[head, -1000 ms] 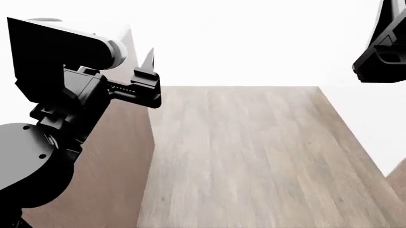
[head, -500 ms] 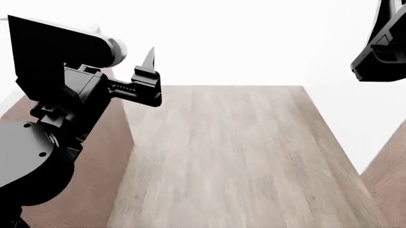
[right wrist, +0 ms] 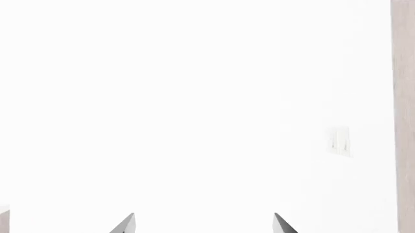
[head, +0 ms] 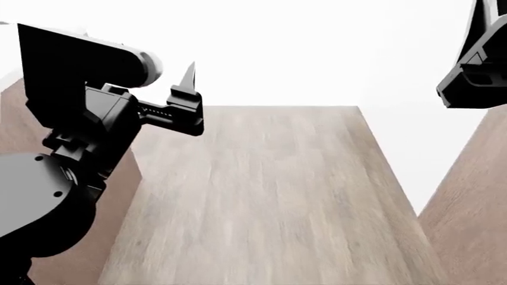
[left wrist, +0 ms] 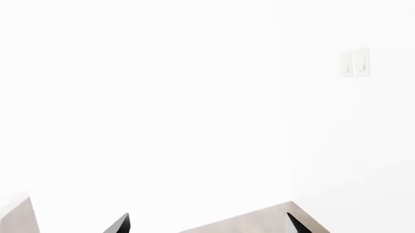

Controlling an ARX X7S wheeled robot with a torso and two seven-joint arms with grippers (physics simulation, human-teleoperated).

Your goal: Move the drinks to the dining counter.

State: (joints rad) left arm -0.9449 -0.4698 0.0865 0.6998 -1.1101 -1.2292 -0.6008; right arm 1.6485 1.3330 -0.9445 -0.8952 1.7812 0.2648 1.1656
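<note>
Two grippers show, neither holding anything; none of the drinks appears in any view, and I cannot tell whether the white surfaces in sight include the dining counter. In the head view the left gripper (head: 189, 89) sits at the upper left of the frame on its black arm, one pointed fingertip standing up against the white wall (head: 277, 47); in the left wrist view its two dark fingertips (left wrist: 120, 224) poke in at the bottom edge, spread wide apart with white wall and a strip of wood floor between them. The right gripper (right wrist: 202, 224) likewise shows two separated tips at the bottom of its wrist view; a pale switch plate (right wrist: 338, 141) hangs at right. Wood floor (head: 262, 202) fills the lower middle of the head view, brown panels (head: 471, 208) flanking it.
</note>
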